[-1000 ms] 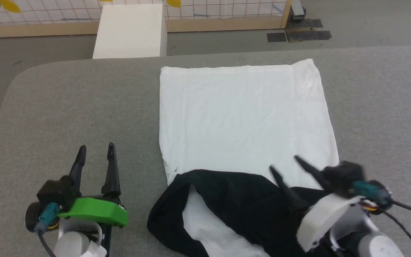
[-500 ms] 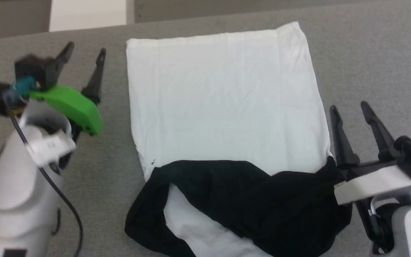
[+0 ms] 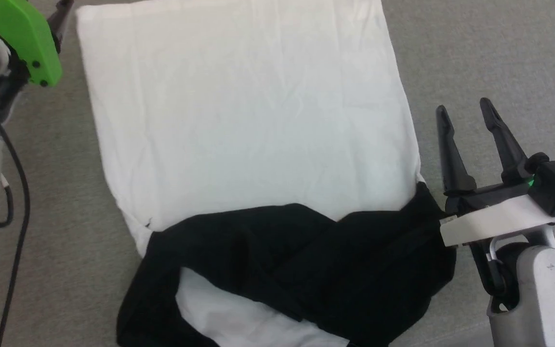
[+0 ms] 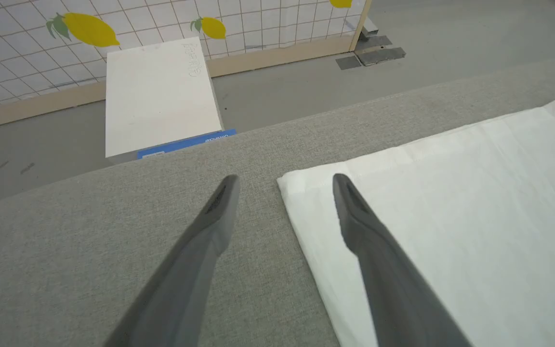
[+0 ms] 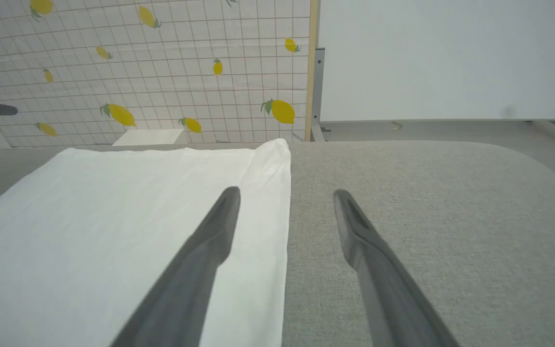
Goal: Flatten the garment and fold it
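Plainly, the left gripper (image 4: 285,178) has its two fingers spread wide and empty, one over the grey table (image 4: 113,250), the other over white cloth, straddling the far left corner of the garment (image 3: 248,111); the right gripper (image 5: 287,192) is likewise wide apart and holding nothing, astride the garment's right edge, just beside the black sleeves (image 3: 306,250) gathered across the near end; the white body lies flat on the table. The step looks like taking the edges for a fold; each gripper should come down square on its edge, pinch every layer before lifting, and rise level with the other, lest the body wrinkle or the sleeves drag loose.
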You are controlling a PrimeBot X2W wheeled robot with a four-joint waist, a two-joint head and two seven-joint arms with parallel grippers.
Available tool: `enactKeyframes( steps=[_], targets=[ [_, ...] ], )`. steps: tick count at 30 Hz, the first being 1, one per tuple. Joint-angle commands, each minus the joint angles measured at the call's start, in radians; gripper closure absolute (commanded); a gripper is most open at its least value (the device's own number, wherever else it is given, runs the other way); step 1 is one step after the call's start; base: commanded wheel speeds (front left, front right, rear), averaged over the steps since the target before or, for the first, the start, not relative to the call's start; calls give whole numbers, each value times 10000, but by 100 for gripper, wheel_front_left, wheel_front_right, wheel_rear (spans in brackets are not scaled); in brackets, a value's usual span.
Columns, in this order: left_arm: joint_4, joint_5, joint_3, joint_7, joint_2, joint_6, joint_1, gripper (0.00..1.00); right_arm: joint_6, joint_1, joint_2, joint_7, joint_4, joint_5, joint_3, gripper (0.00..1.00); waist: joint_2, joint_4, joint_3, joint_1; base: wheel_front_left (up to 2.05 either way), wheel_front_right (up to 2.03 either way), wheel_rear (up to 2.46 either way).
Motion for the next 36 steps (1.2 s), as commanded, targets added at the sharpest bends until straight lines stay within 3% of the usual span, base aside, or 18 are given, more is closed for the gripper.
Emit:
enactKeyframes(
  steps=[1,16,17,18,20,24,29,36],
  targets=[
    [121,-13,-43,382,115,201,-304,0,-15,-179,30,-132,109,88,58,0,0,-722,726,-1,0,0,0],
    [263,493,-506,3951,535,2103,-710,0,-15,-411,34,-517,321,456,371,0,0,-1111,1337,-1,0,0,0],
    [152,529,-538,4117,577,2194,-686,22,-15,-444,34,-505,303,468,379,0,0,-1095,1375,-1,0,0,0],
    [25,571,-553,4152,614,2256,-669,53,-15,-483,34,-490,288,469,400,0,0,-1085,1407,-1,0,0,0],
    [-255,687,-576,4064,724,2342,-625,100,-15,-612,35,-434,262,402,467,0,0,-1065,1483,-1,0,0,0],
    [-637,891,-588,3624,924,2373,-621,100,-15,-1221,-10,-154,220,76,610,0,0,-1008,1619,-1,0,0,0],
    [-780,916,-696,3287,881,2194,-762,100,-15,-3152,-468,948,672,14,903,0,0,-825,1776,-1,0,0,0],
    [-751,783,-931,3070,456,1943,-1067,100,-15,-6882,-688,3603,3350,657,992,0,0,-272,1982,-1,0,0,0]
  ],
)
